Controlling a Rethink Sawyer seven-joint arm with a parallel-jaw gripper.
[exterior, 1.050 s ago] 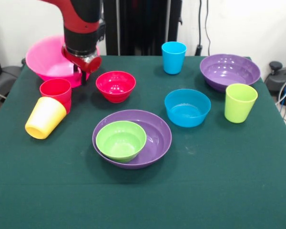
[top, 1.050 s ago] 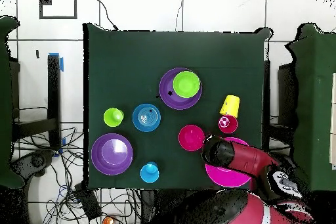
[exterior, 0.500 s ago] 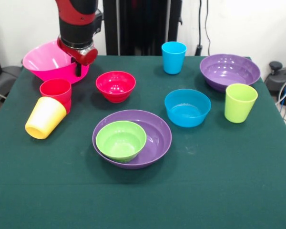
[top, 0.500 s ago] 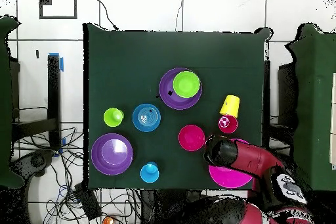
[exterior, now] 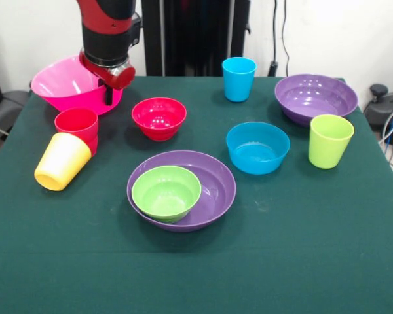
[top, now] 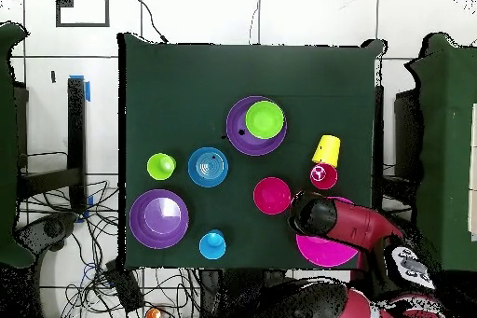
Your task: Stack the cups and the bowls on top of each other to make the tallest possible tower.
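- The gripper (exterior: 109, 91) hangs at the rim of the large pink bowl (exterior: 62, 82), which sits tilted in a corner of the tabletop (exterior: 295, 261); its fingers are gripping the rim.
- The small green bowl (exterior: 166, 191) sits nested in a purple bowl (exterior: 216, 180) near the tabletop's middle.
- The red cup (exterior: 76, 124) stands touching the yellow cup (exterior: 61, 161), which lies tipped over, near the side edge.
- The other bowls and cups stand singly.
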